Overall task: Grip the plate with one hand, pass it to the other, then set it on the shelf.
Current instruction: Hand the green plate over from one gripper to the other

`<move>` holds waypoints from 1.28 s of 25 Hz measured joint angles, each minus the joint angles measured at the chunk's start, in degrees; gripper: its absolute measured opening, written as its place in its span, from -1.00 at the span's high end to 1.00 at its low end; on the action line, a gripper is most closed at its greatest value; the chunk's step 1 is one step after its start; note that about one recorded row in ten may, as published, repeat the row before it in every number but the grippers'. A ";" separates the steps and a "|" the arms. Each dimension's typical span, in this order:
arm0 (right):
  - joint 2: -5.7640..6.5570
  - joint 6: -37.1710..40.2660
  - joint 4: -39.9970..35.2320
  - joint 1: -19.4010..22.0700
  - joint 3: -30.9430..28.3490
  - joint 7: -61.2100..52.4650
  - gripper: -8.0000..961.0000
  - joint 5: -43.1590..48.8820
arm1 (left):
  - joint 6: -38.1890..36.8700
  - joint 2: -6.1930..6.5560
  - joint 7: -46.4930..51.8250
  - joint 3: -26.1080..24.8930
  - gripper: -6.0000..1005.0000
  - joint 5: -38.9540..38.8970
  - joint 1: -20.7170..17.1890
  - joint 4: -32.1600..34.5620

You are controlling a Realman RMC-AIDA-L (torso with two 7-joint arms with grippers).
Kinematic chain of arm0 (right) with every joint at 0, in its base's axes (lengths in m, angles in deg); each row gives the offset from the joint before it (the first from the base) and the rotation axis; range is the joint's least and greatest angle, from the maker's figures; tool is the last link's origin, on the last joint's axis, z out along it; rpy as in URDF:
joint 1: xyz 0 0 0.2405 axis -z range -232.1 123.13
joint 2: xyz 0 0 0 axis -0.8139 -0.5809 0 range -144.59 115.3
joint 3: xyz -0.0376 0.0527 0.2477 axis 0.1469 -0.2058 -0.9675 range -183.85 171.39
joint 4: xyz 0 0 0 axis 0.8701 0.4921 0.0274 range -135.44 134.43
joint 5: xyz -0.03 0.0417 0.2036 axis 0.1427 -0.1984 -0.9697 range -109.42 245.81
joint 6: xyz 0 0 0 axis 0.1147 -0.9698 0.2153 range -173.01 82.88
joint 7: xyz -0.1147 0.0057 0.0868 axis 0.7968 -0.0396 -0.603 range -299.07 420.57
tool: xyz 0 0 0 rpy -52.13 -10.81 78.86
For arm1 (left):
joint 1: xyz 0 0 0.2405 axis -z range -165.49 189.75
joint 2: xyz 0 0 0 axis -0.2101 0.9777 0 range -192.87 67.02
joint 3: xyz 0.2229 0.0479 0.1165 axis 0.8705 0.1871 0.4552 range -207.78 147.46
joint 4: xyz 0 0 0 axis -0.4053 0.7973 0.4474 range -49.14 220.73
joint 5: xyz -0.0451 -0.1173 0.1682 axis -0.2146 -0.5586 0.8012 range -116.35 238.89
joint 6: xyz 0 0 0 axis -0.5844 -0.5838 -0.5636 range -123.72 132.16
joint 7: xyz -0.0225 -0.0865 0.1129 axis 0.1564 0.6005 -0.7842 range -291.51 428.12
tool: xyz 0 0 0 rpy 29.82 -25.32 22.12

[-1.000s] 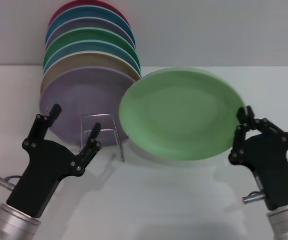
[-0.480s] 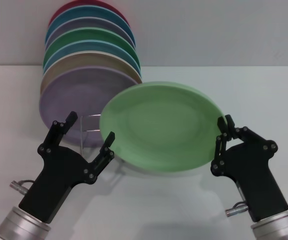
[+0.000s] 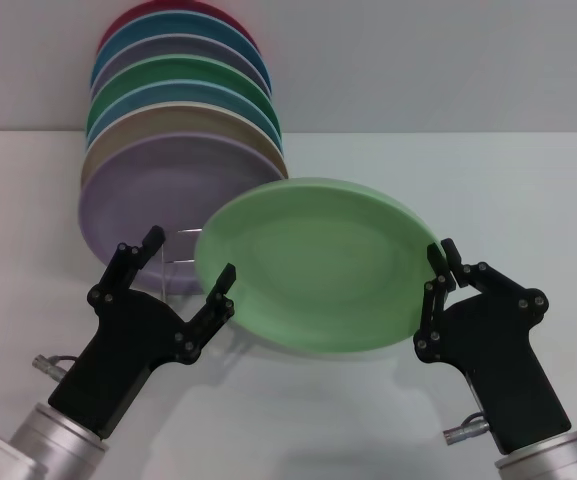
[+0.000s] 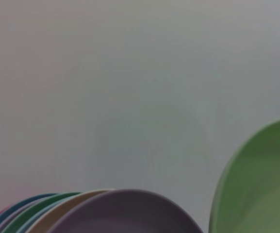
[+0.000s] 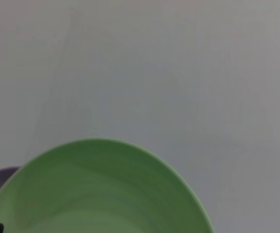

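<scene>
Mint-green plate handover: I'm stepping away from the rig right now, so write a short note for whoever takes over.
Right gripper: shut on the plate, pinching its right rim and holding it tilted in the air.
Left gripper: open, fingers straddling the plate's left rim, not yet closed.
Shelf: wire rack on the table behind the left gripper, in front of the lavender plate that fronts the leaning stack.
Done: plate picked up and brought to the left gripper.
Left: close left, release right, set the plate on the shelf.
</scene>
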 joint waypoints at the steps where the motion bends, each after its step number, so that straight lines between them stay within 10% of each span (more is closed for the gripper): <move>1: 0.01 0.01 0.16 -0.08 0.05 0.52 0.93 0.00 | 0.57 0.00 0.01 -0.07 -0.55 -0.02 0.16 -0.01; 16: 0.02 -0.48 0.37 -0.93 0.38 1.22 0.93 0.00 | 1.32 0.00 0.07 -1.39 -0.54 0.03 0.30 0.20; 25: -0.05 -0.60 0.14 -1.35 0.71 1.22 0.93 0.00 | 1.31 -0.03 0.07 -1.36 0.35 0.05 0.39 0.21; 32: -0.07 -0.71 0.00 -1.62 0.99 1.06 0.93 -0.39 | 1.99 -0.06 0.07 -1.36 0.35 0.15 0.81 0.32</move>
